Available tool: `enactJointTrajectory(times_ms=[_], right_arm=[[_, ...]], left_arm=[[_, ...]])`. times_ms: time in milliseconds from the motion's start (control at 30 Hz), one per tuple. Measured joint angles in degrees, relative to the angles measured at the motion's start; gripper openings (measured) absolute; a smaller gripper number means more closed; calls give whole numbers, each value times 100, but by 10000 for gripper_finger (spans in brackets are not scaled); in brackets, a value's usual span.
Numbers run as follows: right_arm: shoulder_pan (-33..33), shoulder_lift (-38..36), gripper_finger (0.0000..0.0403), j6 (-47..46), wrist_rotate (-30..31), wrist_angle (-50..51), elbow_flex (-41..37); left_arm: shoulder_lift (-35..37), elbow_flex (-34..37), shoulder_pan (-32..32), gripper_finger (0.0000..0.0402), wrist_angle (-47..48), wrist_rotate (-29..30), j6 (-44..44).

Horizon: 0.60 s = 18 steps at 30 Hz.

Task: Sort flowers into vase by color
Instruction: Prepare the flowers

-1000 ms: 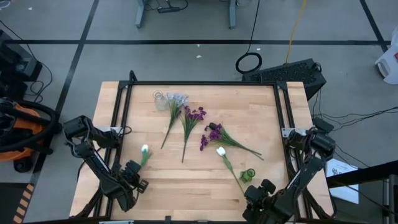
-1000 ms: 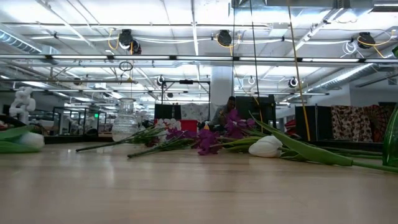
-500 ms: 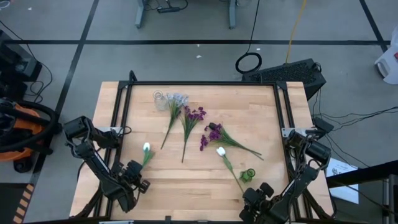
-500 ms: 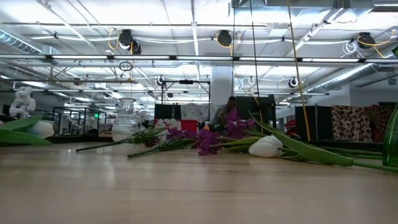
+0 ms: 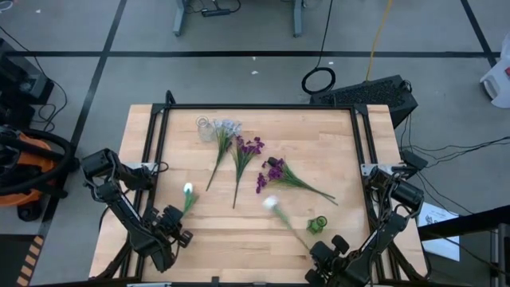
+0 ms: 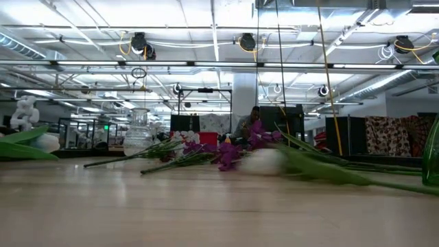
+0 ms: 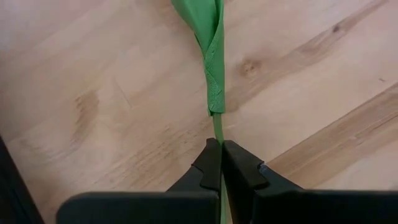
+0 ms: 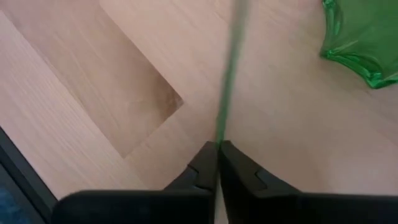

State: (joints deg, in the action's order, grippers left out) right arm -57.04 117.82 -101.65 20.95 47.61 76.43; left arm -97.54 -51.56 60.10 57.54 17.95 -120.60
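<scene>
Two grippers, both pinched on stems, are what we see at the table's near edge. Our left gripper (image 7: 219,163), at about 7 o'clock on the table (image 5: 319,127), has its fingers closed narrow on the thin green stalk of a white bud flower (image 5: 187,191), its leaf lying just beyond the fingertips. Our right gripper (image 8: 217,160), at about 5 o'clock, clamps the stalk of a second white flower (image 5: 272,205), beside a green glass vase (image 5: 318,224). Purple stems (image 5: 249,148) and a pale cluster (image 5: 229,127) lie toward 12 o'clock, near a clear vase (image 5: 205,127). We read no writing.
</scene>
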Motion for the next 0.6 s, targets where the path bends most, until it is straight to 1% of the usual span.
enactJointTrajectory(times_ms=[233, 400, 467, 600], right_arm=[[0, -13, 2, -171, 31, -91, -9], [-50, -24, 1, -207, 312, 27, 106], [-28, -15, 1, -170, 458, 83, 232], [-22, -67, 0, -2, 779, 106, 389]], left_arm=[[0, -3, 3, 8, -4, 136, 0], [2, -104, 4, 8, 4, 228, 145], [4, -218, 4, 8, 16, 420, 292], [7, -509, -2, 8, 156, 1012, 572]])
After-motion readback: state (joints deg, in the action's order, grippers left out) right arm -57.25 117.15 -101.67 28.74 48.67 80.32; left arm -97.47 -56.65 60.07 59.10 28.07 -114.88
